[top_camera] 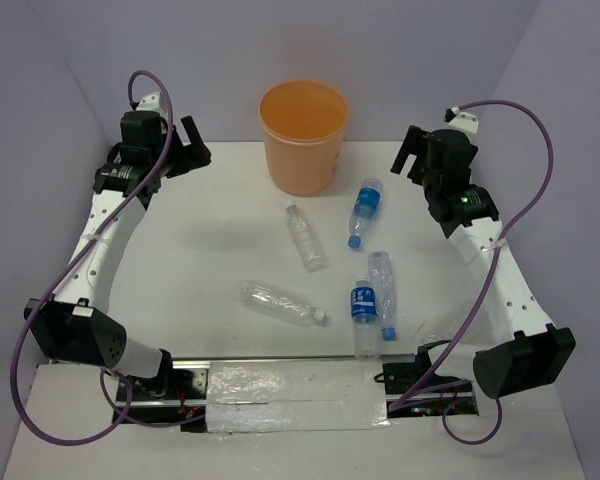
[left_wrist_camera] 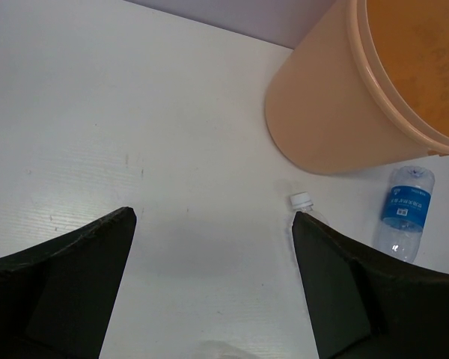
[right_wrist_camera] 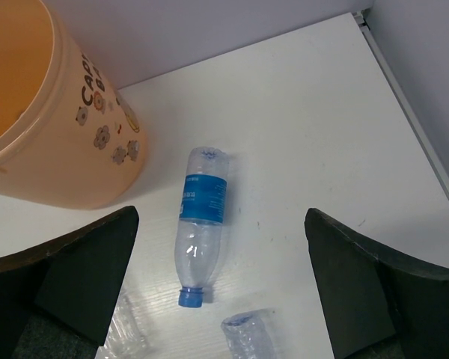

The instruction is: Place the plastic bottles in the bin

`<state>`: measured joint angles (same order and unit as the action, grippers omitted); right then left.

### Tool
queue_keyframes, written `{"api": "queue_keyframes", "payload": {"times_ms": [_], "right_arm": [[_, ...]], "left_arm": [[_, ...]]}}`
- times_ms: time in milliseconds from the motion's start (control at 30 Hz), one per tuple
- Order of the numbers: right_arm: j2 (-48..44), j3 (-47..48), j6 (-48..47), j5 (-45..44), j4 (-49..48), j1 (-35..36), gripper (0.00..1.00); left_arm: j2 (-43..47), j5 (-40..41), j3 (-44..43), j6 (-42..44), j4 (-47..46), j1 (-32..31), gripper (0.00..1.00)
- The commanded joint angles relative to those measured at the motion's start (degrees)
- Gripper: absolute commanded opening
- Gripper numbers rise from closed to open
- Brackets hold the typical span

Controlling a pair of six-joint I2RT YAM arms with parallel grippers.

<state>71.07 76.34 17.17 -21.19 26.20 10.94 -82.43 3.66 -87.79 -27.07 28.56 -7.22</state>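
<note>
**Top view.** The bin point(top_camera: 302, 165) is stood upright at 12 o'clock on the table point(top_camera: 195, 260). No bottle is seen in the part of its interior that shows. All 5 bottles lie flat on the table, so 0 of 5 are judged delivered.
- The white-capped bottle point(top_camera: 305, 238) lies at 6 o'clock of the bin.
- The blue-labelled bottle point(top_camera: 364, 212) lies at 4 o'clock of the bin.
- The bare bottle point(top_camera: 278, 302) lies near the table centre.
- The second labelled bottle point(top_camera: 364, 305) and the blue-capped bottle point(top_camera: 383, 288) lie side by side at 4 o'clock of the centre.

The left gripper point(top_camera: 192, 148) is raised at 10 o'clock and the right gripper point(top_camera: 412, 152) at 2 o'clock. Nothing is held by either.

**Left wrist view.** The jaws are seen spread wide, with bare table between them. The bin wall is shown as smooth matte orange plastic, tapered toward the base, with a stepped rim band.

**Right wrist view.** The jaws are likewise spread wide. The blue-labelled bottle is seen between them on the table, near the bin but apart from it, with its cap toward 6 o'clock. Its wall is thin, clear and dented. Flower prints and lettering are carried on the bin wall.
</note>
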Motion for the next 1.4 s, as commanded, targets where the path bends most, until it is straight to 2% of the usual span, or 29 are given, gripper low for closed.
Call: {"api": "queue_keyframes", "payload": {"times_ms": [0,367,433,533,633,700,800,933,1133,1367], "right_arm": [[-1.4,0.0,0.6,-0.5,-1.7,-0.3,1.00],[-2.7,-1.7,0.2,-3.7,-1.0,-0.2,1.00],[-3.7,-2.7,-0.3,-4.0,-1.4,-0.2,1.00],[-4.9,-3.9,-0.6,-4.9,-1.9,-0.2,1.00],[-5.9,-4.1,-0.7,-4.7,-2.4,-0.3,1.00],[-6.6,-4.1,-0.2,-4.3,-2.6,-0.4,1.00],[-7.0,-3.9,-0.6,-2.6,-2.3,-0.3,1.00],[-6.7,-2.3,-1.9,-1.0,-0.4,-0.4,1.00],[-8.0,-2.2,-2.9,0.2,0.7,-0.3,1.00],[-9.3,-2.8,-3.1,1.3,1.9,-0.4,1.00]], "left_arm": [[0.6,-1.4,-1.9,1.1,-2.1,0.1,0.99],[-1.1,-2.7,-3.8,-1.5,-0.8,-1.1,0.99],[-2.4,-2.7,-4.8,-1.7,0.3,-3.9,0.99],[-5.9,2.8,-6.5,-3.4,2.5,-10.3,0.99],[-9.8,5.3,-6.3,-14.5,3.6,-14.3,0.99],[-12.9,4.7,-4.2,-19.7,1.4,-17.0,0.99],[-14.4,7.1,-2.6,-22.2,-0.8,-21.1,0.99],[-18.0,7.8,1.1,-26.0,-7.1,-23.6,0.99],[-26.3,8.7,0.5,-27.9,-11.7,-27.1,0.98],[-34.1,12.4,-2.1,-30.9,-11.8,-28.9,0.97]]}}
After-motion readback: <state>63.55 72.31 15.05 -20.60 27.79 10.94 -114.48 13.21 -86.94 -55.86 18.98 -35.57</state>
